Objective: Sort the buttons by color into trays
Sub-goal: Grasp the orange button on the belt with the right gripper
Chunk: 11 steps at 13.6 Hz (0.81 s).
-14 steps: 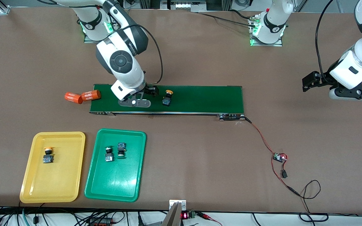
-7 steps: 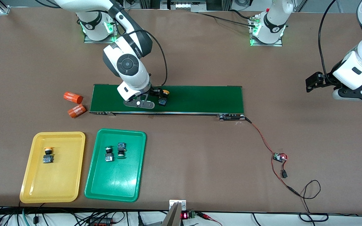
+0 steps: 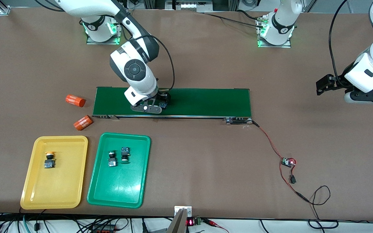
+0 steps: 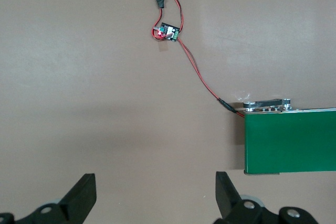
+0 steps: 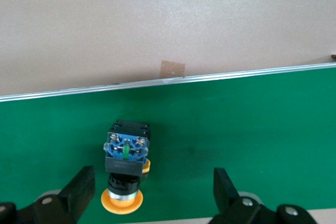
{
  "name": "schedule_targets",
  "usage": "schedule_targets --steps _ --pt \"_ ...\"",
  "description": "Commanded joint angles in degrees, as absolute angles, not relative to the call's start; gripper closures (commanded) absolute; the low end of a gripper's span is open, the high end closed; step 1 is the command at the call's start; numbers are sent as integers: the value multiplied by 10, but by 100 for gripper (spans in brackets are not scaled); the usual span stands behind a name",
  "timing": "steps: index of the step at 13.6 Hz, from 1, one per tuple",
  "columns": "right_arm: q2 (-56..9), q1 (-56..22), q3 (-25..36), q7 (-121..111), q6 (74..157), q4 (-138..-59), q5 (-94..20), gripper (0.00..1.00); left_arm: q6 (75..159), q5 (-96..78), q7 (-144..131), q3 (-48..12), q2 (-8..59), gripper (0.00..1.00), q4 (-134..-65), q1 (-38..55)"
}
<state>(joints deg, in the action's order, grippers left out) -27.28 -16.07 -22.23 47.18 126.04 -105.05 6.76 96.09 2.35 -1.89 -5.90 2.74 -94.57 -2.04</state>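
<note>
A yellow-capped button (image 5: 126,166) lies on its side on the dark-green conveyor belt (image 3: 206,102). My right gripper (image 3: 160,104) hangs low over it, open. In the right wrist view the button sits between the fingers of my right gripper (image 5: 153,190), closer to one finger (image 5: 84,187) and touching neither. From the front only a bit of this button (image 3: 164,105) shows. The yellow tray (image 3: 31,194) holds one yellow-capped button (image 3: 49,159). The green tray (image 3: 118,191) holds two buttons (image 3: 112,158) side by side. My left gripper (image 3: 366,97) waits open over bare table past the belt's end.
Two orange cylinders lie on the table off the belt's end by the right arm, one (image 3: 75,100) beside the belt, the other (image 3: 83,123) nearer the trays. A small circuit board (image 3: 288,161) with red and black wires runs from the belt's other end.
My right gripper slid along the belt and came over the yellow-capped button. One orange cylinder rolled away from the belt toward the trays. The left arm barely moved.
</note>
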Motion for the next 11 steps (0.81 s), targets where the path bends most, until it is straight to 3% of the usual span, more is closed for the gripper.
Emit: schedule_targets --steps 1,5,7,10,11 --pt "-280 -163 -223 485 1273 -1056 78 0 952 33 -14 -65 33 0 -929 -20" --pt "-286 -162 -223 485 1297 -1085 83 3 948 31 -7 -62 33 0 -930 -22" --pt "-289 -161 -223 485 1299 -1088 83 20 948 29 -7 -60 33 0 -930 -24" --pt "-289 -156 -223 485 1295 -1087 83 63 951 28 -8 -60 34 0 -930 -23" --pt "-288 -154 -223 485 1294 -1086 83 74 949 28 -7 -60 34 0 -930 -23"
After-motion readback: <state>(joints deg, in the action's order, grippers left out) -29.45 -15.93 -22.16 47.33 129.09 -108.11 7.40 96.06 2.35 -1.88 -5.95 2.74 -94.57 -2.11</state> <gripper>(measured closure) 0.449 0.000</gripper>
